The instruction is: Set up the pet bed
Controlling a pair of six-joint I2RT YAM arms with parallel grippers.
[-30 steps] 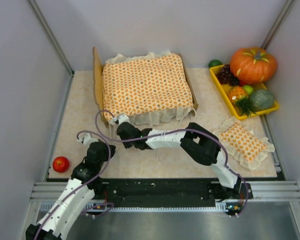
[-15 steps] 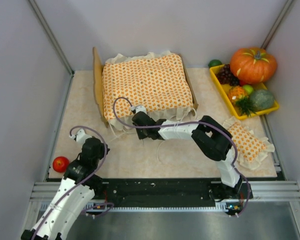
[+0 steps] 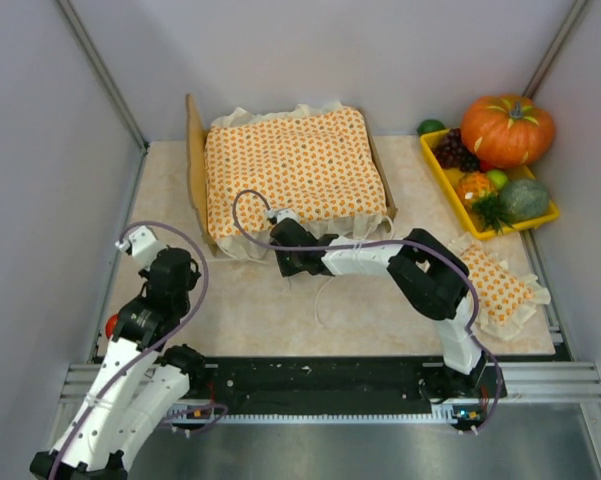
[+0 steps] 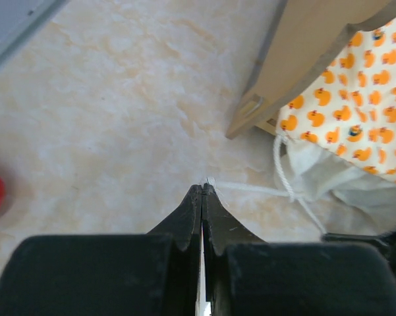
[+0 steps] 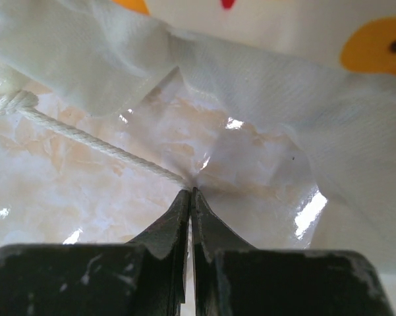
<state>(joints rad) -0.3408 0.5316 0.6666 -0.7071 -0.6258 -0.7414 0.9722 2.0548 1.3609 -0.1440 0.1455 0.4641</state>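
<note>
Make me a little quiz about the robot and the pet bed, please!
1. True or false: the bedspread lies over the pet bed.
2. What do the left fingers pinch? A) a spoon B) a white string C) a sock
3. Fill in: the pillow lies on the ____, to the right of the bed.

Key: 1 true; 2 B; 3 table.

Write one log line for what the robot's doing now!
left gripper shut on white cord | right gripper shut on white cord | bedspread covers pet bed
</note>
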